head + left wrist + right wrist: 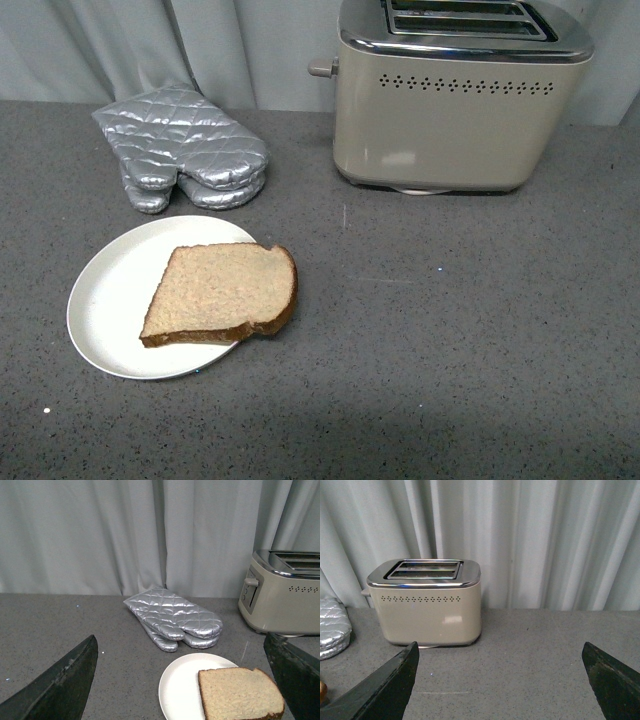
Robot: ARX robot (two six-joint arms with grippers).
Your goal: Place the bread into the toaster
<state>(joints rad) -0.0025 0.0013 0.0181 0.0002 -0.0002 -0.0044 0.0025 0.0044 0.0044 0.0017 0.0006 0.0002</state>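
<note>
A slice of light brown bread (222,293) with a darker crust lies flat on a white plate (108,300) at the front left of the counter. The cream-beige toaster (458,95) stands at the back right, its two chrome-rimmed slots facing up and empty, its lever knob (322,68) on the left side. Neither arm shows in the front view. My left gripper (182,677) is open and points nearly level, and the plate and bread (239,695) lie ahead of its dark fingers (60,685). My right gripper (500,677) is open over bare counter in front of the toaster (426,601).
A pair of silver quilted oven mitts (185,148) lies behind the plate, left of the toaster. A grey curtain (200,45) closes off the back of the dark speckled counter (450,330).
</note>
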